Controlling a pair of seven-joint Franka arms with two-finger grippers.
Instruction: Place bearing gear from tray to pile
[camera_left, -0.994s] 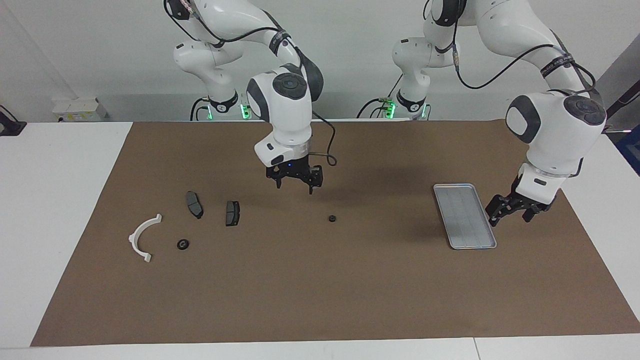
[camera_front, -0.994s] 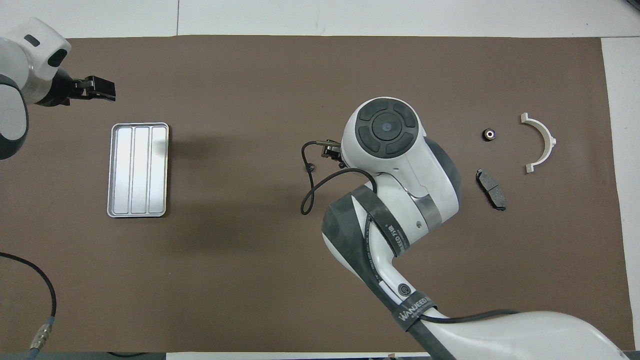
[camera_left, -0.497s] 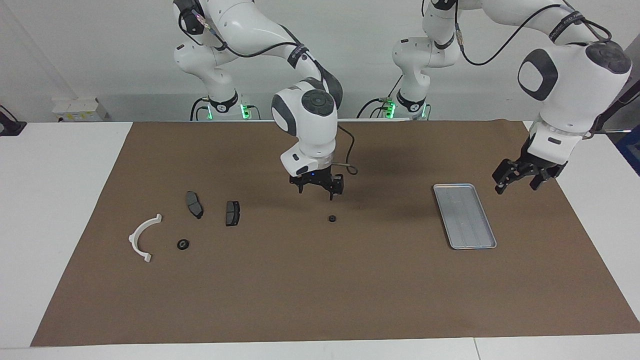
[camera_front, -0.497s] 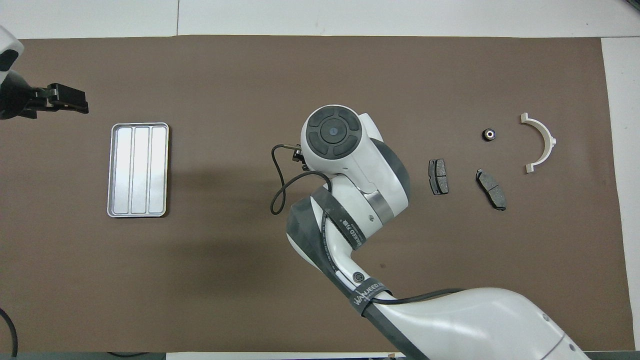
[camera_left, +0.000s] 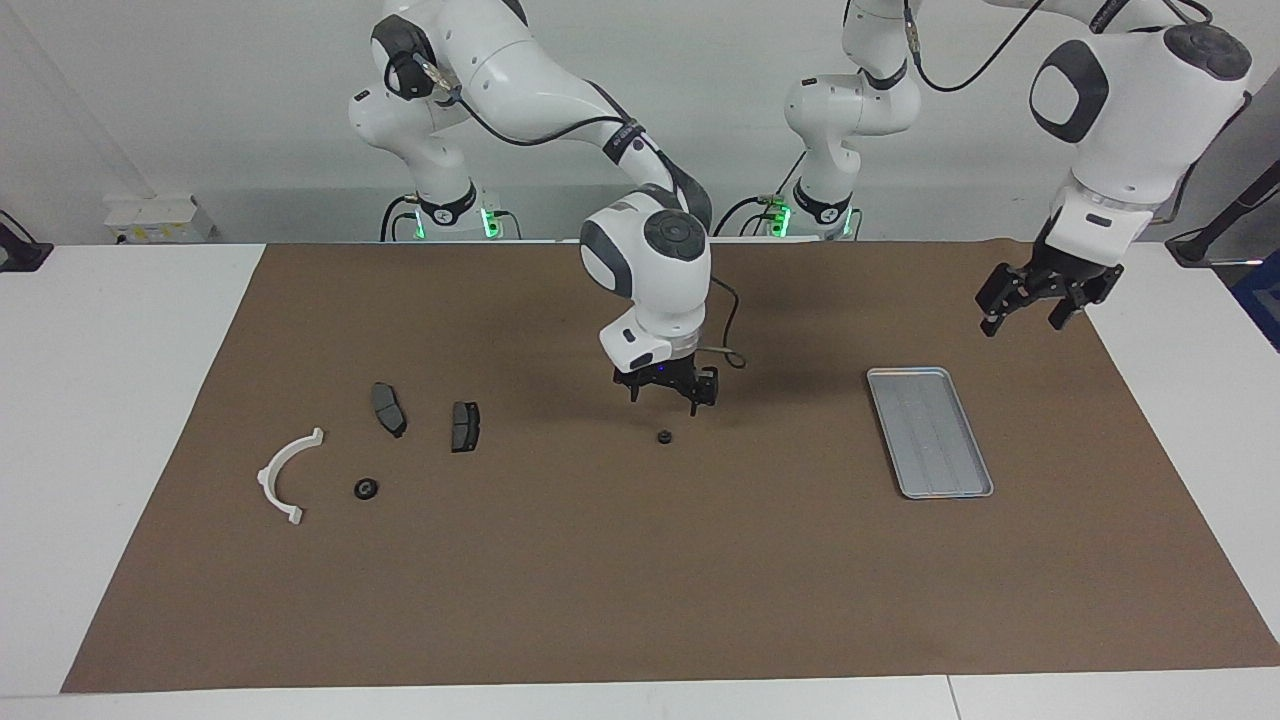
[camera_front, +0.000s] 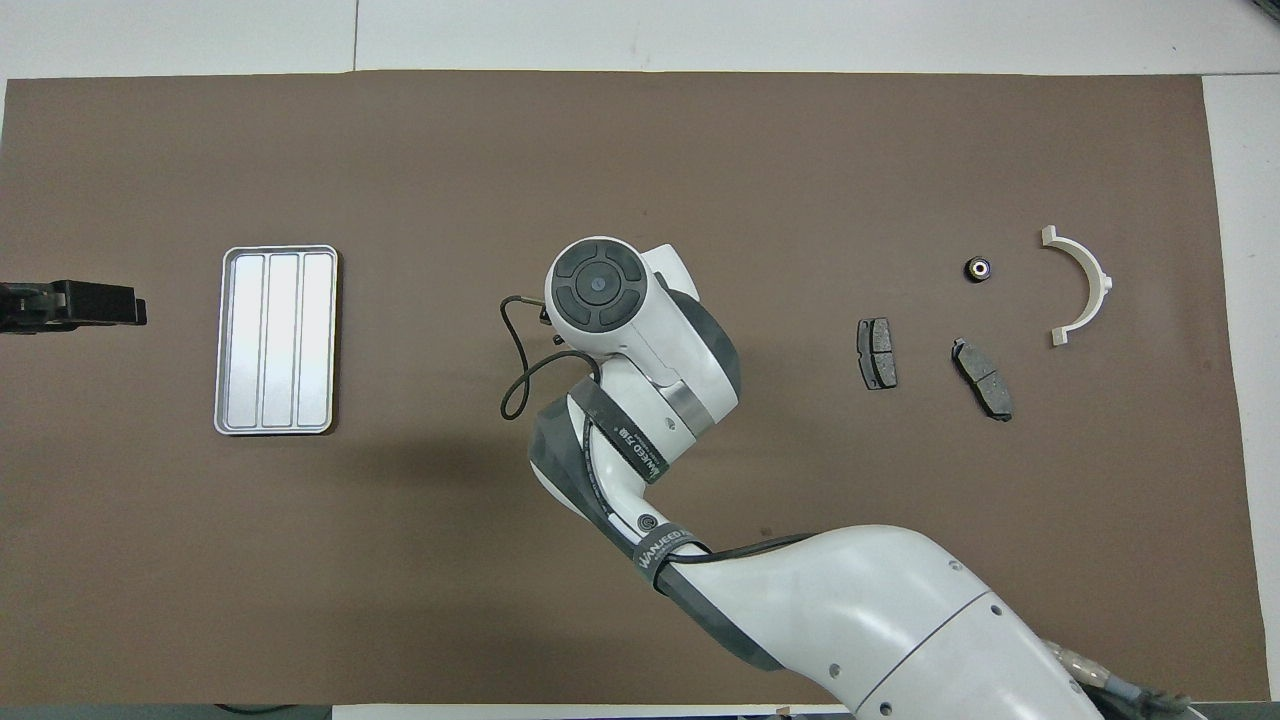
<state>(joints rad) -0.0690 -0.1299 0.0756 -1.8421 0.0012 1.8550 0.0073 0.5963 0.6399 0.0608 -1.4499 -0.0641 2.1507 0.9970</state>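
The right end effector (camera_left: 665, 393), jaws wide and empty, has been sliding over toward the small bearing gear (camera_left: 664, 437) lying on the brown surface (camera_left: 640, 580), between tray (camera_left: 930, 432) and pile (camera_left: 385, 410). The left end effector (camera_left: 1035, 300), also wide, has been lifting away above the empty tray, so the right arm is probably taking over the carry

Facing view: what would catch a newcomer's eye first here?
The right gripper hangs open just above a small black bearing gear lying alone mid-mat, between the empty tray and the pile. That pile, toward the right arm's end, holds a white arc, two brake pads and a second black gear. The left gripper waits open, raised near the tray.
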